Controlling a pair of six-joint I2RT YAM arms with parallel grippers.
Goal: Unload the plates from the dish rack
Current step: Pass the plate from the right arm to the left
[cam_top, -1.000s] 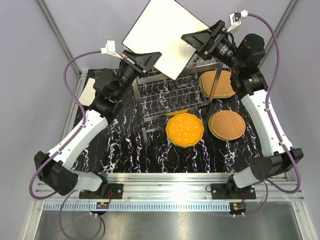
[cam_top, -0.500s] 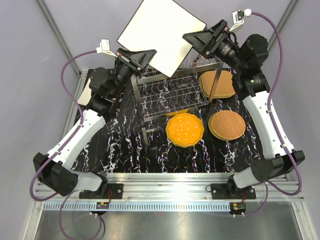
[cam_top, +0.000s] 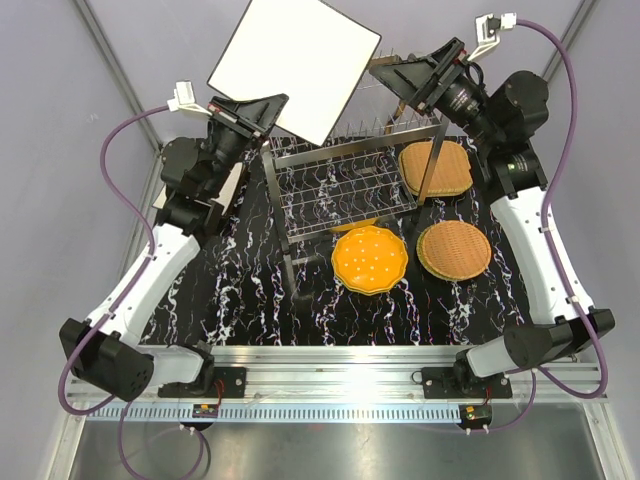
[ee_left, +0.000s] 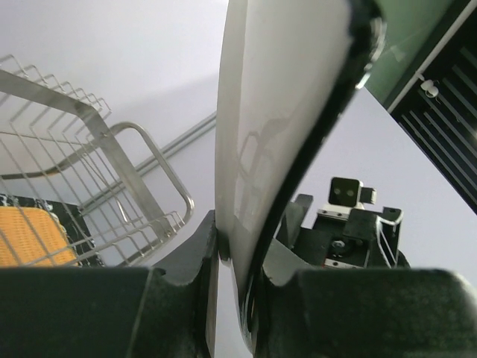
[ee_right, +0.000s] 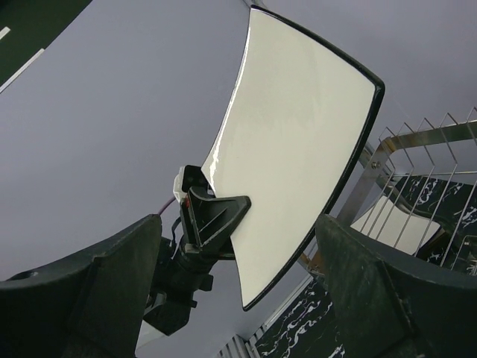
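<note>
Top external view: the left end effector (cam_top: 262, 112) pinches the lower edge of a square cream plate (cam_top: 295, 65) with a dark rim, held high over the back left of the dish rack (cam_top: 340, 185); the right end effector (cam_top: 392, 78) hangs just beside that plate's right edge, jaws spread wide, gripping nothing. One rack stands on the black marbled worktop (cam_top: 240, 290); right of it lie two tan woven plates (cam_top: 454, 249), the rear one crossed by a rack post; in front lies one orange scalloped plate (cam_top: 369, 259). A yellow sliver (cam_top: 355, 226) shows under the rack, mostly hidden; the right wrist view shows another cream plate (ee_right: 395, 216) flat behind the wires, cut off.
</note>
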